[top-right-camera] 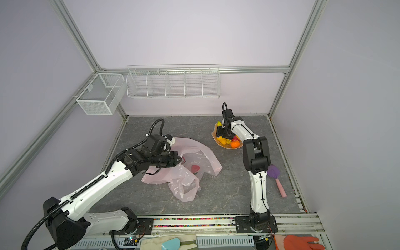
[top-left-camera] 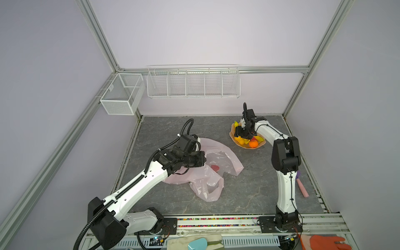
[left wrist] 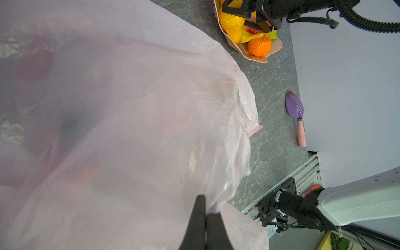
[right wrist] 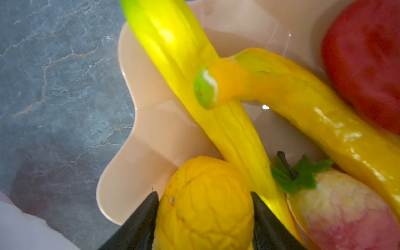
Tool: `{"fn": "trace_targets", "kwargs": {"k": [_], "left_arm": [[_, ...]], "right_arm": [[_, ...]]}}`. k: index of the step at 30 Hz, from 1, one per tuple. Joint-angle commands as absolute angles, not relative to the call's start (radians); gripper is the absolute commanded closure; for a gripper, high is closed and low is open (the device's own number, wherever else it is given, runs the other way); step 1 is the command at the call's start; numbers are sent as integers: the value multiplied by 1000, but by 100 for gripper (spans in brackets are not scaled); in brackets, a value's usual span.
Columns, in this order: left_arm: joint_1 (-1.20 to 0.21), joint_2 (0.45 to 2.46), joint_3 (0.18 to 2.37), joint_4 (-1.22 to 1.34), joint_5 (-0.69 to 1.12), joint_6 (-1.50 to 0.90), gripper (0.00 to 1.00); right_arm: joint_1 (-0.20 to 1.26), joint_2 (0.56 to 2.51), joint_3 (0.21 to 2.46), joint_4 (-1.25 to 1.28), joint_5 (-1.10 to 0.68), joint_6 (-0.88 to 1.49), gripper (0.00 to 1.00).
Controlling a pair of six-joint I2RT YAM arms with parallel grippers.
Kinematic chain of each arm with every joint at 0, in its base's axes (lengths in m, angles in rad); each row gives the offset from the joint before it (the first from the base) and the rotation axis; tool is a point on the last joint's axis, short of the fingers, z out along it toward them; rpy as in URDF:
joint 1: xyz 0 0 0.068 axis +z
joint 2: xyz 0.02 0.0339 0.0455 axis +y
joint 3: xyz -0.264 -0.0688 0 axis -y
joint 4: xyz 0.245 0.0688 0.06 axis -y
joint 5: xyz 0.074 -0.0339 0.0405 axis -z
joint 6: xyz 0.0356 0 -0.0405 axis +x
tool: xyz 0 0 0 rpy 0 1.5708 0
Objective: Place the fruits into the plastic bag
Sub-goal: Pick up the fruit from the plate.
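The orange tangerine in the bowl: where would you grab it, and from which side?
Across its round middle, coming down from above. The orange tangerine is a plain ball with no handle, so any two opposite sides will do. It lies uncovered at one end of the bowl, with a banana close beside it, so the top is probably the freest way in.

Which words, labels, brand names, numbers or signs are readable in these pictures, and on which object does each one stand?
No text can be read in any view.
Small pale print on the black base plate, in the left wrist view: too blurred to read.
Small white tag on the mesh basket, in both top views: too small to tell whether it bears any writing.
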State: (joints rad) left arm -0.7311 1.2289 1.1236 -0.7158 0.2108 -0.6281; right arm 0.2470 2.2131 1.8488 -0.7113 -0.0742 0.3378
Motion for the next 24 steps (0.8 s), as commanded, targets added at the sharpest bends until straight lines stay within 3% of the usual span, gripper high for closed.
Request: {"fn": "trace_targets", "kwargs": {"k": [1, 9, 24], "left_arm": [[-726, 1228, 1136, -730, 214, -638, 100], [-725, 1219, 1129, -728, 212, -634, 100], [-726, 1215, 1118, -713, 222, -629, 100]], "right_arm": [[252, 2190, 1850, -735, -64, 339, 42], [250, 2116, 1853, -717, -53, 375, 55], [239, 1969, 1811, -682, -107, 435, 60]]}}
